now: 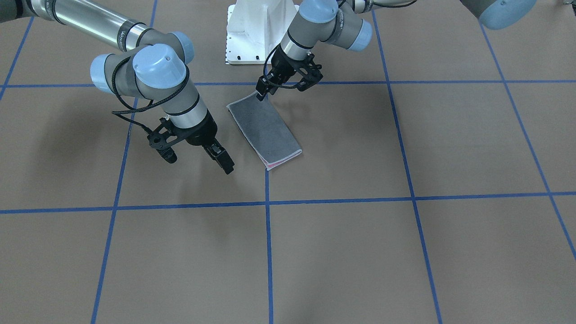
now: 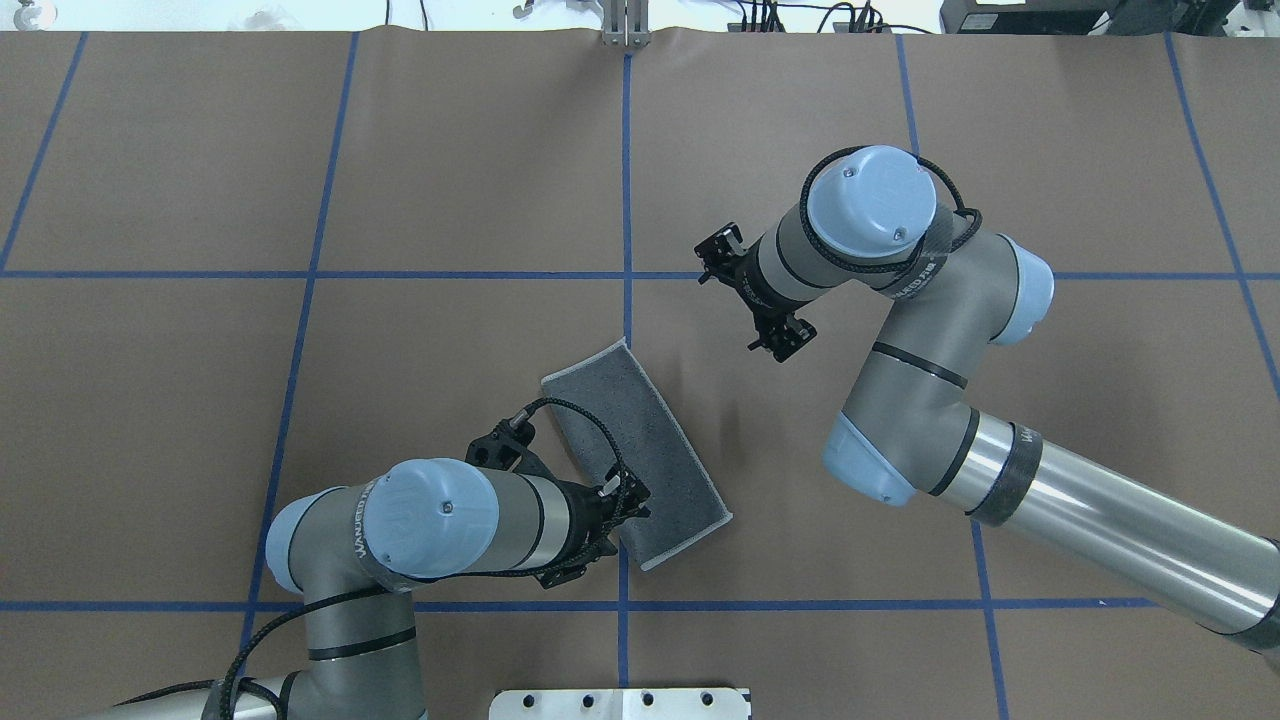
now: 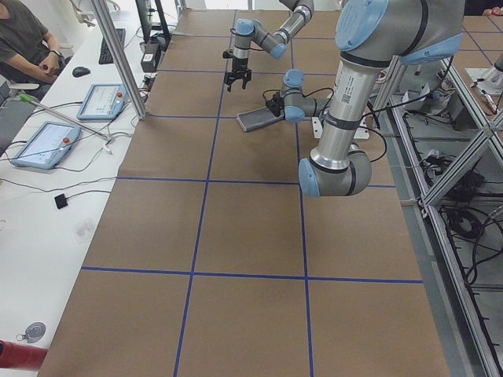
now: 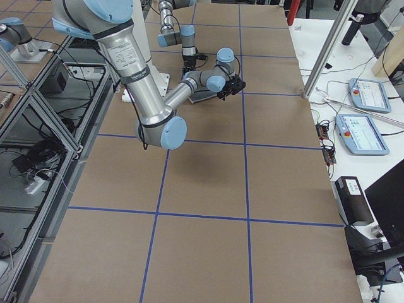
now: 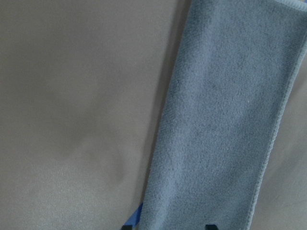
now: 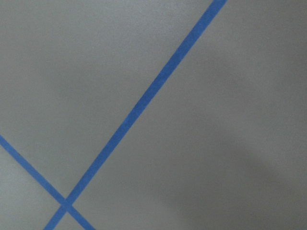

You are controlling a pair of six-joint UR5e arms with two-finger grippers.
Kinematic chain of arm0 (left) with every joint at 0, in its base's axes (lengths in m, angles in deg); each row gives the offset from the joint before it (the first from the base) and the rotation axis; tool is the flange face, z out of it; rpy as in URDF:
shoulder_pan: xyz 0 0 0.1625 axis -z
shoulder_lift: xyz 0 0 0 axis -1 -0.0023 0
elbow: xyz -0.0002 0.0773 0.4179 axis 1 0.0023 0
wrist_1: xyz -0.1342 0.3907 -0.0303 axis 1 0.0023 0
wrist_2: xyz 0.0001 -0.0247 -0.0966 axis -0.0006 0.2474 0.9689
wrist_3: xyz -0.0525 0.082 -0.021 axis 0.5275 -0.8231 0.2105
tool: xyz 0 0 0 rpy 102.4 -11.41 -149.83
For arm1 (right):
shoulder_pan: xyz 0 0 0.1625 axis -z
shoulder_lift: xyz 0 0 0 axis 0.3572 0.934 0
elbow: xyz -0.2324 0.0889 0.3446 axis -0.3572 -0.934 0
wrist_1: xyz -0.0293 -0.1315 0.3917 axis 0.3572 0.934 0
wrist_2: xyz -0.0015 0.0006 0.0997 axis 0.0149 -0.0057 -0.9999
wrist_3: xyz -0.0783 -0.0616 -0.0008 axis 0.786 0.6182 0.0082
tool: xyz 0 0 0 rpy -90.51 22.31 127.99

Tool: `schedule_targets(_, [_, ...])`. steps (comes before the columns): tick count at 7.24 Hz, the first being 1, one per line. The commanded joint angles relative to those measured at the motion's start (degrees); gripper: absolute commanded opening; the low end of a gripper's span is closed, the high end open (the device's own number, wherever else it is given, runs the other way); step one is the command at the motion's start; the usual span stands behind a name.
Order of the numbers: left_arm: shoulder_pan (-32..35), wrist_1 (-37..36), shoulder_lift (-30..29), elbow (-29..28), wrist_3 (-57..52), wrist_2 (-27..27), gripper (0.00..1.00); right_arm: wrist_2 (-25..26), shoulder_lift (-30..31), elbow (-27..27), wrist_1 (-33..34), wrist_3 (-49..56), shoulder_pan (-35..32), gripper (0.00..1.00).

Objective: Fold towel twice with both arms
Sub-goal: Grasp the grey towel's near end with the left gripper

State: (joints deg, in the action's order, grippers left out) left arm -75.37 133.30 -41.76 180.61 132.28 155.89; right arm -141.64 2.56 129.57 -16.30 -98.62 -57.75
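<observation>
Brown table paper (image 1: 360, 252) carries your towel (image 1: 265, 128); left gripper (image 1: 263, 92) leans over its corner, fingers apart; right gripper (image 1: 198, 161) hangs beside it, spread wide.

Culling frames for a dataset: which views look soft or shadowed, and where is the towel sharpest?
Front-facing view: the towel is sharp, soft arm shadows on the table. Left wrist view: towel soft, bluish. Right wrist view: blue tape lines soft, dim corner lower right. Overhead view: even light.

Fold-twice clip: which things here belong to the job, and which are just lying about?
Job: towel, left hand, right hand.
Lying about: white pedestal base; on the side bench, tablets, mouse, keyboard.
</observation>
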Motion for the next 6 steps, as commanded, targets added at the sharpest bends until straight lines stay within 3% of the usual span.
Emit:
schedule_targets(1, [0.0, 1.7, 0.0, -1.1, 1.9, 0.1, 0.58, -0.3, 0.1, 0.0, 0.0, -0.1, -0.3, 1.00])
schedule_targets(6, [-1.1, 1.7, -0.3, -1.7, 3.8, 0.1, 0.50, -0.3, 0.1, 0.0, 0.1, -0.3, -0.2, 1.00])
